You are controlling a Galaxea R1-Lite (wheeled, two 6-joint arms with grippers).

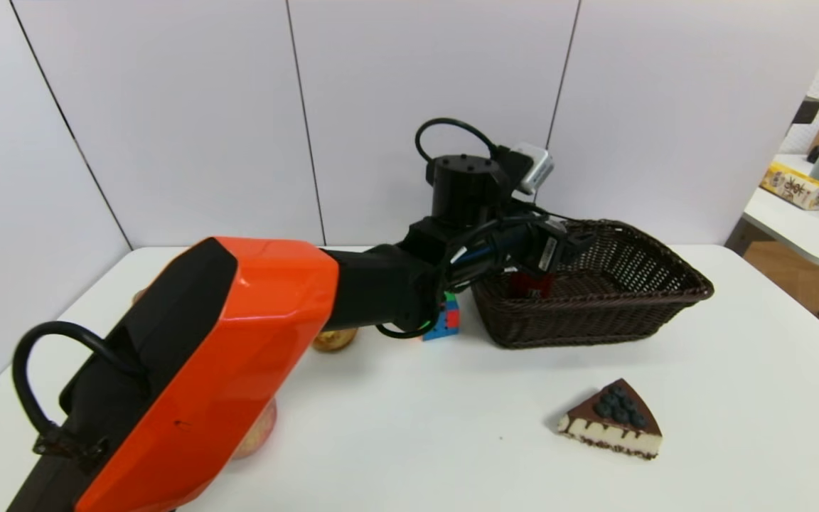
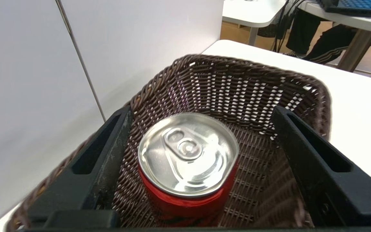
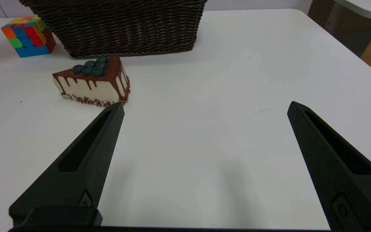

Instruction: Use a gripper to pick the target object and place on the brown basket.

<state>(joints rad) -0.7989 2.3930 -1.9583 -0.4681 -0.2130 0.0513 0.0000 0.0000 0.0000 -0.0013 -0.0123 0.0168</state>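
Note:
The red drink can (image 2: 188,180), silver top up, stands upright inside the brown wicker basket (image 2: 237,69). My left gripper (image 2: 201,109) is open around the can, one finger on each side with a gap to both. In the head view the left gripper (image 1: 559,249) hangs over the near-left part of the basket (image 1: 637,313), and only a red patch of the can (image 1: 530,284) shows below it. My right gripper (image 3: 206,104) is open and empty, low over the bare table in front of the basket (image 3: 124,29). It does not show in the head view.
A chocolate cake slice (image 1: 612,419) lies on the table in front of the basket. A colour cube (image 1: 445,318) sits just left of the basket. Round fruit (image 1: 335,340) lies behind my left arm. A side table (image 1: 807,213) stands at the far right.

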